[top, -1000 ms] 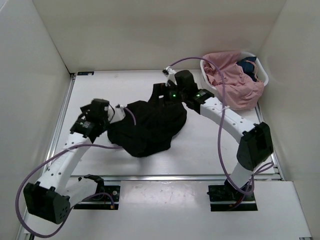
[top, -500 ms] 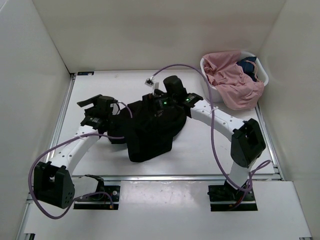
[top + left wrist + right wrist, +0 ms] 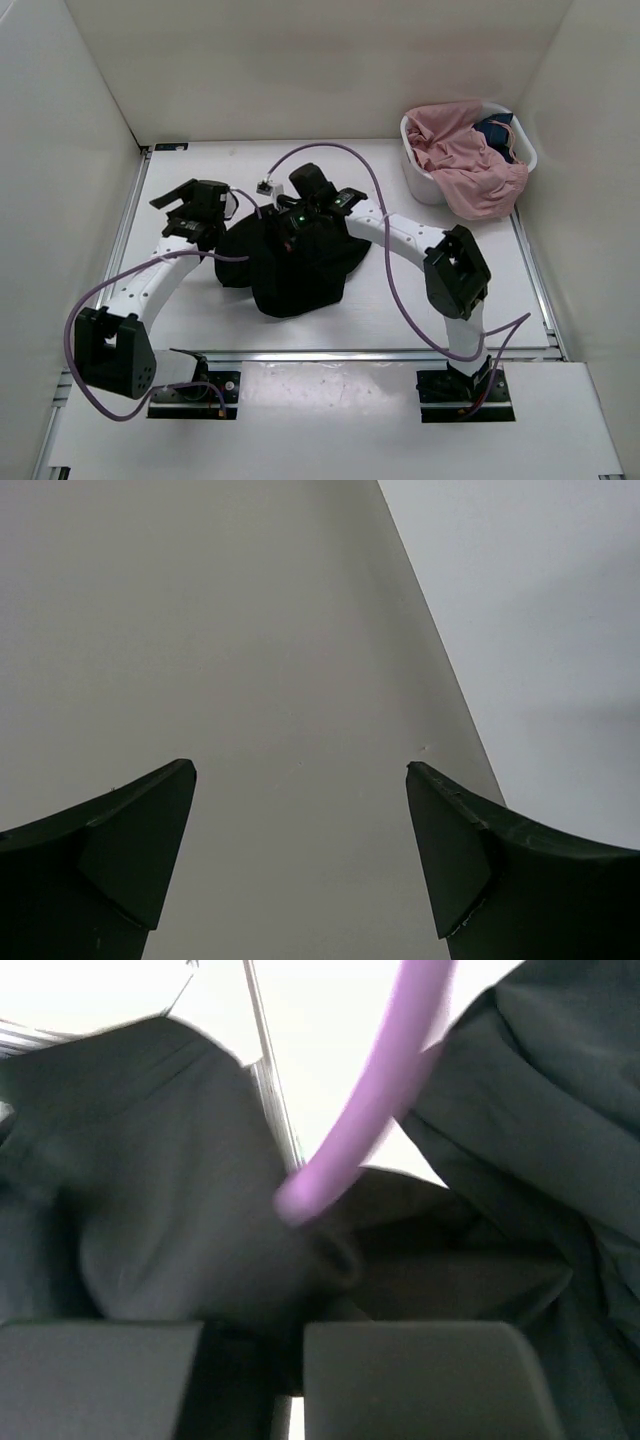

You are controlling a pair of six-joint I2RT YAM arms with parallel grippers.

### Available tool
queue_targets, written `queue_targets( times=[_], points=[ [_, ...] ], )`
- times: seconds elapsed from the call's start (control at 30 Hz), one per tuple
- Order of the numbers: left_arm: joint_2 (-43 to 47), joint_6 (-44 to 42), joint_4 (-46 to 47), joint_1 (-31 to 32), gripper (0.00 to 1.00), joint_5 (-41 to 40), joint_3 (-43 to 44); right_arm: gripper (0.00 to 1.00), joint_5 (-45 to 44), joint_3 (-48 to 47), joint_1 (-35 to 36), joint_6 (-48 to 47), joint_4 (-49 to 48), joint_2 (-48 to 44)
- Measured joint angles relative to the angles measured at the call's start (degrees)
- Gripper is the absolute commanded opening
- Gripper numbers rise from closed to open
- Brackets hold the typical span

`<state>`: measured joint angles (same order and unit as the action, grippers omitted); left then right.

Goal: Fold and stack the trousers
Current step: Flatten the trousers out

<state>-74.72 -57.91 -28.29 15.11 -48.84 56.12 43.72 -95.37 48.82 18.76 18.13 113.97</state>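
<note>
Left wrist view alone: left fingers [image 3: 130, 830] spread wide, holding nothing, facing wall [image 3: 250, 630]. Right wrist view: right fingers [image 3: 400, 1380] nearly together, pinching trousers [image 3: 180, 1230].

A robot lab cell: plain white walls [image 3: 300, 60] box in the table [image 3: 220, 165].

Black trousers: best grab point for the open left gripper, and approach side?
Probably the loose lobe at the left edge of the black trousers, coming low from the left. No waistband or hem shows in the crumpled heap; that lobe juts toward the left gripper, clear of the right gripper pinching fabric farther back.
</note>
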Motion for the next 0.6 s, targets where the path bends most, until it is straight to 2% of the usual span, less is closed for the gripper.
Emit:
queue_targets(
  times=[0.17,0.3,0.43,0.5,0.6],
  points=[
    [0.0,0.8,-0.3,-5.3,0.97,1.2,-1.1,0.00,-2.4,1.7,-1.6,-2.7,4.0,-5.5],
    [0.0,1.0,-0.9,-11.3,0.99,2.3,-4.0,0.00,-4.8,4.6,-6.4,-4.7,9.0,-14.7],
    [0.0,1.5,-1.4,-18.4,0.99,3.7,-6.5,0.00,-8.2,4.3,-12.3,-5.9,10.0,-25.7],
    [0.0,1.7,-1.9,-21.4,1.00,4.7,-7.4,0.00,-9.3,3.0,-12.9,-6.1,10.1,-28.7],
    [-0.2,4.9,-5.9,-26.2,1.00,9.2,-5.6,0.00,-10.3,-1.0,-10.2,-6.5,10.4,-28.2]
  ],
)
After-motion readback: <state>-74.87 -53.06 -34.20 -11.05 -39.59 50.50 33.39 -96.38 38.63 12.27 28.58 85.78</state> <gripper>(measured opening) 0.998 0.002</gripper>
